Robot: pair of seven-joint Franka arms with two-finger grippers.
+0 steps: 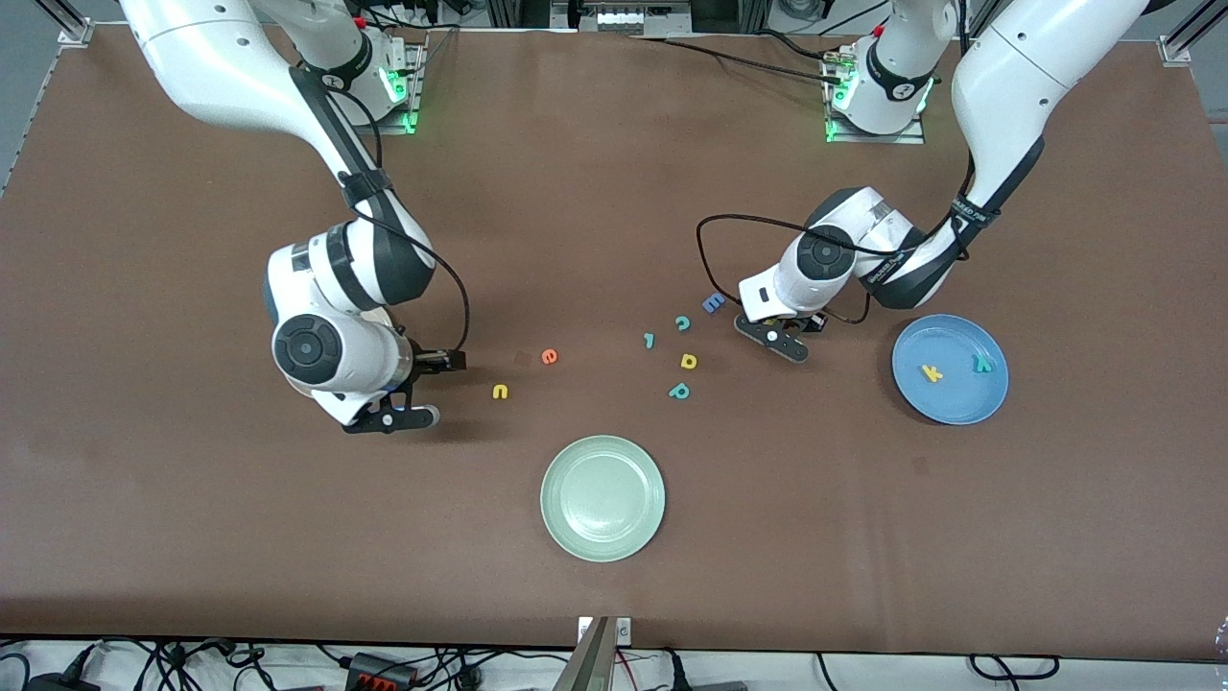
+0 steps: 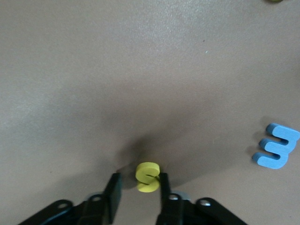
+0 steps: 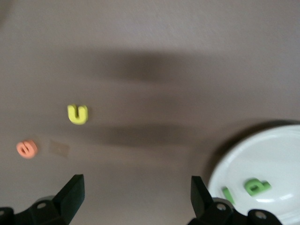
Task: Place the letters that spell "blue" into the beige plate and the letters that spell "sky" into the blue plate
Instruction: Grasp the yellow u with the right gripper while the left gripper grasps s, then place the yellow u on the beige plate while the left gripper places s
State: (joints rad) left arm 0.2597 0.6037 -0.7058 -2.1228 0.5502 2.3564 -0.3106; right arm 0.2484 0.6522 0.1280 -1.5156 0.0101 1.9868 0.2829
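My left gripper [image 2: 140, 187] is low over the table near the blue plate [image 1: 950, 415], its fingers either side of the yellow "s" [image 2: 147, 177]. One finger touches the letter and a gap shows at the other. The plate holds the yellow "k" [image 1: 932, 373] and teal "y" [image 1: 982, 364]. My right gripper [image 3: 137, 194] hangs open and empty beside the beige plate [image 3: 267, 154], which holds the green "b" [image 3: 257, 186] and olive "l" [image 3: 228, 194]. The arm hides that plate in the front view. The yellow "u" [image 1: 500, 392] and orange "e" [image 1: 549, 356] lie on the table nearby.
A pale green plate [image 1: 602, 497] sits nearer the front camera, mid-table. Between the arms lie a blue blocky letter [image 1: 713, 303], a teal "c" [image 1: 682, 323], a small teal letter [image 1: 649, 340], a yellow "a"-like letter [image 1: 689, 361] and a teal "p" [image 1: 679, 391].
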